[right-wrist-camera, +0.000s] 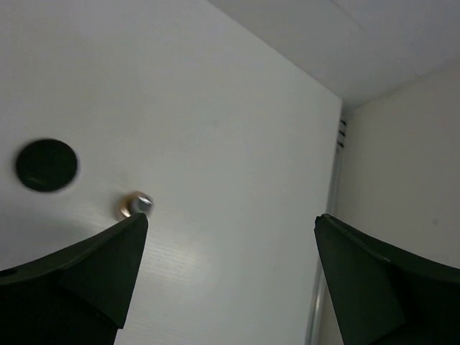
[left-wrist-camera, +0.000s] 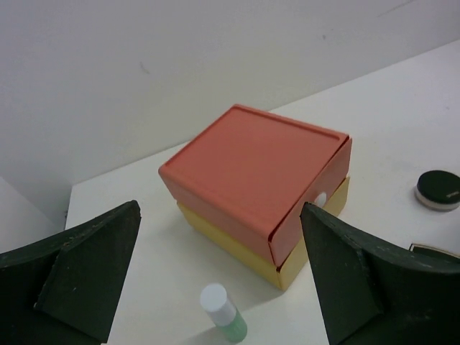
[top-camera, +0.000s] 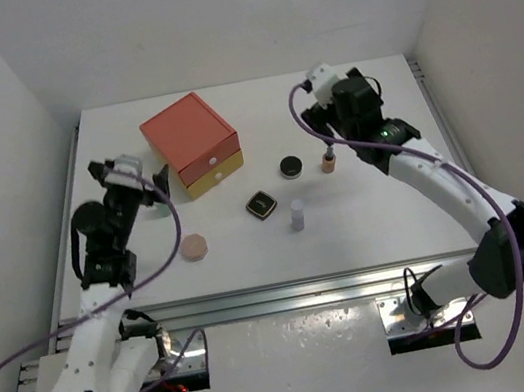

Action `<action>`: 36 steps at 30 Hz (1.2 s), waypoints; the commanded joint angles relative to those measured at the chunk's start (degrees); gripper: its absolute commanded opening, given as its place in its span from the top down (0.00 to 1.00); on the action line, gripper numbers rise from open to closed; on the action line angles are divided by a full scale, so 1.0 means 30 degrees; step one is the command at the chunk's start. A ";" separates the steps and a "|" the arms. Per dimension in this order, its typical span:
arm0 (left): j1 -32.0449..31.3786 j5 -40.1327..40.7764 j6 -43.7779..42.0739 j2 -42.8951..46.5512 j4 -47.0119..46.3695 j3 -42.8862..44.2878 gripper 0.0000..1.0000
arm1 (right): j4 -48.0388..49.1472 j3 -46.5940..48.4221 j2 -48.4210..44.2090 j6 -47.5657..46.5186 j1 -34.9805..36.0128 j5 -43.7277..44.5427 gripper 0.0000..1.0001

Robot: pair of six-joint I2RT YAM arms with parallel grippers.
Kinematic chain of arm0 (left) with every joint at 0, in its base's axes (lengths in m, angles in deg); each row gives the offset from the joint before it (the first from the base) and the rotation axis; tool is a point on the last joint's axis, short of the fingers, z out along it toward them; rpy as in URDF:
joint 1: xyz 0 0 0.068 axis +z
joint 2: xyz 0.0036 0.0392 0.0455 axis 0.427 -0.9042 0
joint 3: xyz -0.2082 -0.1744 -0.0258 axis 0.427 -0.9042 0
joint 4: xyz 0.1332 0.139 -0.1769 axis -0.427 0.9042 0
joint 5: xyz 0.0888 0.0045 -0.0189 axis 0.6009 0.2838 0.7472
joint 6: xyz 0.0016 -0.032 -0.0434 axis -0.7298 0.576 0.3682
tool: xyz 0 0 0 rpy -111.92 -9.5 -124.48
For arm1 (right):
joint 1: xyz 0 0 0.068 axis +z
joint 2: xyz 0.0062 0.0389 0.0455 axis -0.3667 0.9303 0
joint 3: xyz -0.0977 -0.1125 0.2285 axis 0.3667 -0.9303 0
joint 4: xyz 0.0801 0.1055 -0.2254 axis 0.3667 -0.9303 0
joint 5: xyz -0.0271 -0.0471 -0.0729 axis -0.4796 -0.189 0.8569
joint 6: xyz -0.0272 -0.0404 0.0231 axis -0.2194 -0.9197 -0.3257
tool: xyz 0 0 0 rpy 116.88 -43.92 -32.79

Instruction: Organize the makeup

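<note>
L jaws, R jaws apart, empty; tan bottle [right-wrist-camera: 135, 205] sits just off R jaws' tip: prob. light, rigid, tippy; grip mid-body.

The black square compact [left-wrist-camera: 437, 249] seems mostly hidden behind the left jaws.

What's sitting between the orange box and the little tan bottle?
The black round compact sits between the orange box and the tan bottle, touching neither. The top view shows it.
</note>
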 commanded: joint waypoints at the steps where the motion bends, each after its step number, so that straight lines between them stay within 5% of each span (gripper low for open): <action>1: -0.0183 -0.0611 0.0616 -0.4561 0.4577 0.6118 0.00 | -0.4169 0.4729 0.1872 0.0943 0.0973 -0.1011 0.00; 3: -0.0183 -0.1898 0.0031 -0.7007 0.8447 0.8888 0.00 | -0.6108 0.6021 0.3212 0.2700 0.0799 -0.4280 0.03; 5: -0.0183 -0.1905 -0.0146 -0.9378 0.9568 1.1269 0.00 | -0.5850 0.7577 0.4213 0.3963 0.1001 -0.8151 0.19; 7: -0.0386 -0.2110 -0.0935 -1.0062 0.9195 1.1771 0.03 | -0.4946 0.8397 0.5703 0.6558 0.1877 -0.8810 0.45; 8: -0.0388 -0.2110 -0.1200 -1.0268 0.8582 1.1773 0.07 | -0.4707 0.8545 0.6090 0.6981 0.2375 -0.8634 0.48; 11: -0.0563 -0.1907 -0.1378 -1.1262 0.7817 1.1947 0.38 | -0.2865 0.9013 0.8196 1.0259 0.3283 -0.8483 0.36; 13: -0.0564 -0.1673 -0.1378 -1.1266 0.7582 1.1948 0.42 | -0.2250 0.9218 0.9480 1.0963 0.3609 -0.8836 0.31; 17: -0.1177 -0.0443 -0.1378 -1.1266 0.6089 1.0896 0.32 | -0.1454 1.1382 1.1861 1.1233 0.5249 -0.8251 0.27; 22: -0.1354 0.0408 -0.1029 -1.1442 0.4711 0.9695 0.32 | 0.1736 1.1739 1.3767 1.1350 0.6305 -0.6936 0.33; 36: -0.1531 0.0439 0.0526 -1.1442 0.2220 0.7292 0.32 | 0.4173 1.3673 1.6992 1.0120 0.6805 -0.5470 0.47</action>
